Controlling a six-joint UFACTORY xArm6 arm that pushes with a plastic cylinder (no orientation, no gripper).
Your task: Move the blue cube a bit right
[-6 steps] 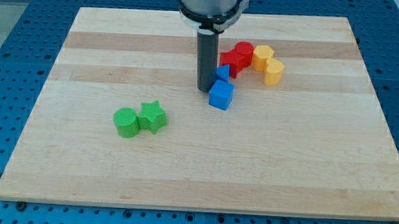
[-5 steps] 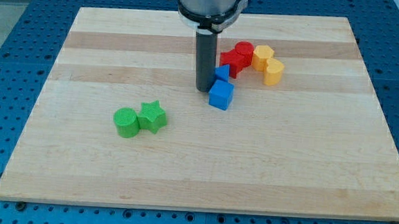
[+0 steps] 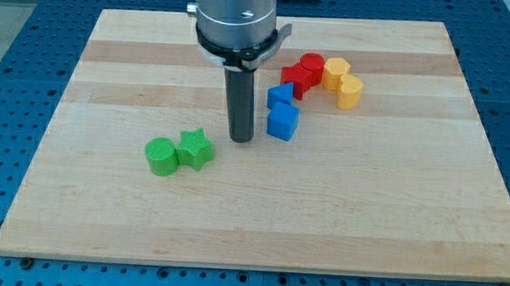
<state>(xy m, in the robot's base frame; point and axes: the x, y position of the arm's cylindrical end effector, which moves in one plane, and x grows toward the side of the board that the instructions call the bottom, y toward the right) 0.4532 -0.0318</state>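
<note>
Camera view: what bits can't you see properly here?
- The arm above the metal collar: cut off by the view's top.
- The back of the red blocks and yellow blocks: they hide each other.
- Whether my tip touches the board: cannot tell from this angle.

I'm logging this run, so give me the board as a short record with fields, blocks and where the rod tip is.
surface: wooden board
my tip: on the board, to the view's left of the blue cube, a small gap between them
blue pair: second blue block just above the cube
red blocks: top, right of centre
yellow blocks: right of the red ones
green pair: green cylinder beside green star, lower left
</note>
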